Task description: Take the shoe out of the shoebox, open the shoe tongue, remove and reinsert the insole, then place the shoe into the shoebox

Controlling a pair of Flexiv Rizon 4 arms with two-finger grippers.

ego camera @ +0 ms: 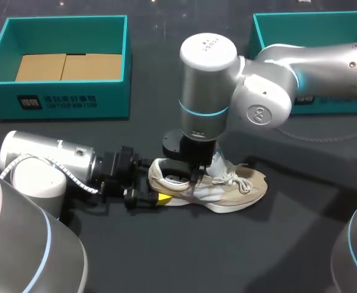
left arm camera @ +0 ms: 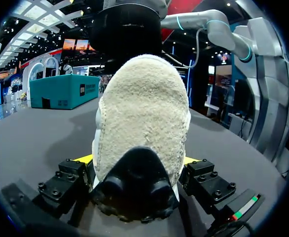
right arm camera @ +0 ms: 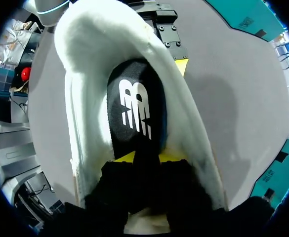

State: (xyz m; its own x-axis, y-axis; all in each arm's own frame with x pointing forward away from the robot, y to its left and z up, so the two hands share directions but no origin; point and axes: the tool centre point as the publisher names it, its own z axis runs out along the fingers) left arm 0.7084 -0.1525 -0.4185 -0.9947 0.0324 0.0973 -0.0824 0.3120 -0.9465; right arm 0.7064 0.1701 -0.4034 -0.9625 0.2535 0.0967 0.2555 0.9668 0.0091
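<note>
- Shoe [ego camera: 218, 188]: it is out of the box and lies on its sole on the dark matte table [ego camera: 300, 232], toe towards my right and heel towards my left.
- My left claw [ego camera: 154, 182] sits at the shoe's heel and pinches it from both sides. In the left wrist view a yellow tip shows on either flank of the heel.
- My right claw [ego camera: 193, 174] comes straight down into the shoe's mouth, above the insole [right arm camera: 134, 106]. I cannot tell whether it has hold of the tongue or only rests on it.
- Step in hand, as I judge it: opening the shoe tongue. The mouth is spread wide and the insole lies flat inside the shoe.
- The next move calls for a firm hold at the heel, so the shoe does not ride up. The right claw must nip the tongue and pull it open towards the toe.
- Materials: the upper is tan and nappy like suede, the heel is rounded with a black tab low on it, and loose white laces [ego camera: 236, 176] lie over the instep. The lining is white and padded. The insole is thin, black and smooth, with a white mark, and looks likely to flex.
- The shoebox [ego camera: 68, 101] stands beyond the shoe to my left, well apart from it. It is a stiff teal box with a floor of brown cardboard [ego camera: 68, 66].
</note>
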